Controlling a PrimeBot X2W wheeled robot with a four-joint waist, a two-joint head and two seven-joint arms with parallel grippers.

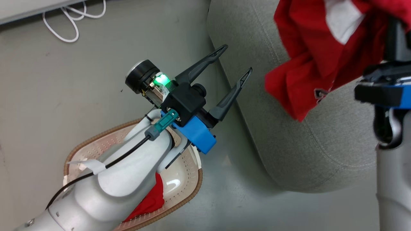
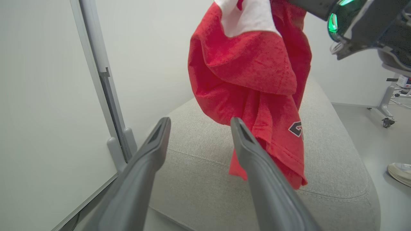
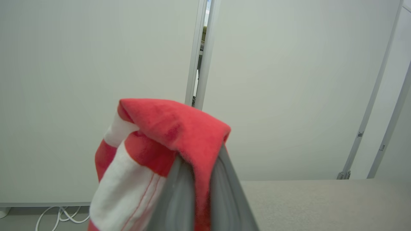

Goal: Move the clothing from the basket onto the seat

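Red jersey (image 1: 308,48) hangs over the seat (image 1: 289,144), pinched in the closed right fingers (image 3: 221,192).
Head view: red jersey at 2 o'clock above the seat; left fingers (image 1: 202,65) spread wide and empty at centre; basket (image 1: 197,186) at 7 o'clock holds a second jersey (image 1: 151,202). Left wrist view: red jersey dangles at 12 o'clock before the seat. Right wrist view: right fingers clamp a red-and-white fold.

Grey floor (image 1: 48,96) carries everything. Cream basket (image 1: 196,186), brown rim, sits on floor behind left claw (image 1: 237,58), under its forearm; red clothing (image 1: 151,200) lies inside. Light grey seat (image 1: 289,144) rests on floor just ahead and right of claw's fingertips. White cable (image 1: 69,29) looped on floor, well off claw's left.
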